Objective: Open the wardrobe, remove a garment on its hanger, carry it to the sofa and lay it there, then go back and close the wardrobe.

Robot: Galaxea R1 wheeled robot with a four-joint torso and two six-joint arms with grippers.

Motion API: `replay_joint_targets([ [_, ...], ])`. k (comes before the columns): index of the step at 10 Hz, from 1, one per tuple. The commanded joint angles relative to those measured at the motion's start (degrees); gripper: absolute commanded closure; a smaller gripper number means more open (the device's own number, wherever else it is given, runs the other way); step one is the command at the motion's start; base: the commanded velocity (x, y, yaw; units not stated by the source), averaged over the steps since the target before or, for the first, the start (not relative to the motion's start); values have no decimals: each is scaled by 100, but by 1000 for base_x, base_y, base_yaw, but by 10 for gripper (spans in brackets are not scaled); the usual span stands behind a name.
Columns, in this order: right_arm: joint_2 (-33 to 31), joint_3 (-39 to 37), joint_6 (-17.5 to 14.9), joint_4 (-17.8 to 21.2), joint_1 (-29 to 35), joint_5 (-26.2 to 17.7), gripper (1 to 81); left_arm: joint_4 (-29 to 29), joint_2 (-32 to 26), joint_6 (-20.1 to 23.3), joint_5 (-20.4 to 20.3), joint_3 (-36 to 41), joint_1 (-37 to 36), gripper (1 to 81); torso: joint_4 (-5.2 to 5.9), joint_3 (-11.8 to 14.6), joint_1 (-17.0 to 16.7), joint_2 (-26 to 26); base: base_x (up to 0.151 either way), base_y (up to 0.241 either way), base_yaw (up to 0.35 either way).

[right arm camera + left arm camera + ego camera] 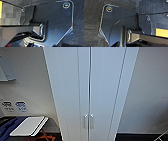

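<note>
Both wrist views look down onto dark carpet [92,18]; the robot's own dark plate and jointed bar take up most of each, and whether the left or the right gripper stands apart or together cannot be told. Carpet in the right wrist view [11,15] reads as grey squares. Head view: the wardrobe [100,84] stands straight ahead, close, tall and white, both doors shut, centre seam running down the middle. Two small vertical handles [88,120] sit side by side at the seam, low in the picture. Pale wall [150,92] on either side of the wardrobe. On the robot's left, low down, a flat white board [28,125] lies tilted over a dark surface, with blue fabric [8,127] beside it and something orange [45,136] just under its edge. Two small labels [15,106] on the wall above that.
</note>
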Motion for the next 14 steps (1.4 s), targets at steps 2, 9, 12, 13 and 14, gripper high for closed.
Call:
replay_joint_targets([
  [2, -131, 85, 26, 3, 258, -310, 10, 6, -69, 43, 334, 82, -208, 10, 0, 0, 0, 0, 35, 0, 0],
  [9, -1482, 2033, 26, 11, 1039, -328, 10, 6, -1359, 43, 342, 1907, -743, 10, 0, 0, 0, 5, 0, 0, 0],
  [12, -2256, 3455, 17, -14, 1786, -362, 10, 32, -2323, 96, 368, 3391, -1427, 10, 0, 0, 0, 5, 0, 0, 0],
  [13, -2434, 3891, 0, -77, 2014, -354, 10, 41, -2538, 105, 369, 3668, -1665, 10, 0, 0, 0, 5, 0, 0, 0],
  [14, -2608, 4249, -18, -85, 2226, -319, 10, 154, -2835, 105, 377, 4060, -1947, 10, 0, 0, 0, 5, 0, 0, 0],
])
